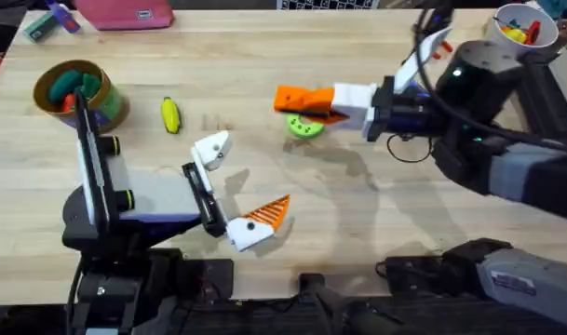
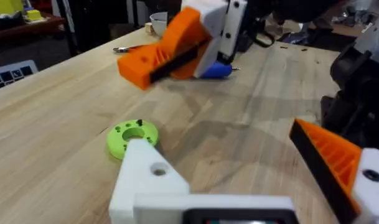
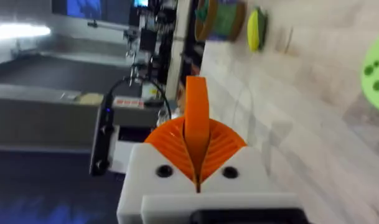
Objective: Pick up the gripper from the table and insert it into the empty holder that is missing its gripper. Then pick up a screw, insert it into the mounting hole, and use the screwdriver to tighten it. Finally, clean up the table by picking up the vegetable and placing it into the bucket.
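From above I see my left tool [image 1: 229, 191] raised over the wooden worktop [image 1: 357, 233], near the centre, spread wide open: one finger is the bare white holder [image 1: 211, 149], toward 12 o'clock, and the other white block carries an orange ribbed tip [image 1: 267, 213], toward 4 o'clock. My right tool [image 1: 302, 100] reaches in from 3 o'clock, its two orange pads pressed together around the gripper [image 3: 196, 127], a narrow orange wedge standing out between them in the right wrist view. Just under that tool lies a lime green disc [image 1: 305, 127] with small holes. The vegetable [image 1: 171, 115], yellow with a green end, lies at 10 o'clock from the left tool, near the bucket [image 1: 78, 93], which sits at the far left and holds green and red toy pieces. In the left wrist view, the blue screwdriver [image 2: 215, 70] shows behind the right tool.
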Motion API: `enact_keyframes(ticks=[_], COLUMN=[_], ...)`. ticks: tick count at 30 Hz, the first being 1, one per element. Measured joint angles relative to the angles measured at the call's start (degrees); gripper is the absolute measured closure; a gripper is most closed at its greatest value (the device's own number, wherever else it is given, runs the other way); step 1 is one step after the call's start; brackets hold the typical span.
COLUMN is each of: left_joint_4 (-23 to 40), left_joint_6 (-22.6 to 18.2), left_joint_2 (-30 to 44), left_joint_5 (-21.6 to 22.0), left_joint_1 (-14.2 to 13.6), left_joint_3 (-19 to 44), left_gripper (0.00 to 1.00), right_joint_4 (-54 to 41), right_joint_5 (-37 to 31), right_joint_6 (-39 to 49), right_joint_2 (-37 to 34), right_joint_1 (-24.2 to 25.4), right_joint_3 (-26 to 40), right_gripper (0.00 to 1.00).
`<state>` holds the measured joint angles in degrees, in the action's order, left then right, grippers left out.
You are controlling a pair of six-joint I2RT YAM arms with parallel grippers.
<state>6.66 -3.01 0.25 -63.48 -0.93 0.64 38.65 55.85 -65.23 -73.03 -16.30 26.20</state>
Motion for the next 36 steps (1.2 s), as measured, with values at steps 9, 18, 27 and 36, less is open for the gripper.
enact_keyframes(ticks=[9,18,27,36], left_joint_4=[0.00,0.00,0.00,0.00], left_joint_6=[0.00,0.00,0.00,0.00], left_joint_2=[0.00,0.00,0.00,0.00], left_joint_5=[0.00,0.00,0.00,0.00], left_joint_1=[-0.01,0.00,0.00,0.00], left_joint_3=[0.00,0.00,0.00,0.00], left_gripper=[0.015,0.016,0.015,0.015], right_joint_4=[5.52,6.02,5.93,5.89], right_joint_5=[18.27,29.74,31.24,31.41], right_joint_6=[1.80,5.34,9.93,14.50], right_joint_2=[-11.65,-21.39,-25.84,-25.88], right_joint_1=[1.64,1.59,-1.64,-5.75], right_joint_3=[0.98,11.67,14.34,14.40], right_gripper=[0.993,0.993,0.993,0.993])
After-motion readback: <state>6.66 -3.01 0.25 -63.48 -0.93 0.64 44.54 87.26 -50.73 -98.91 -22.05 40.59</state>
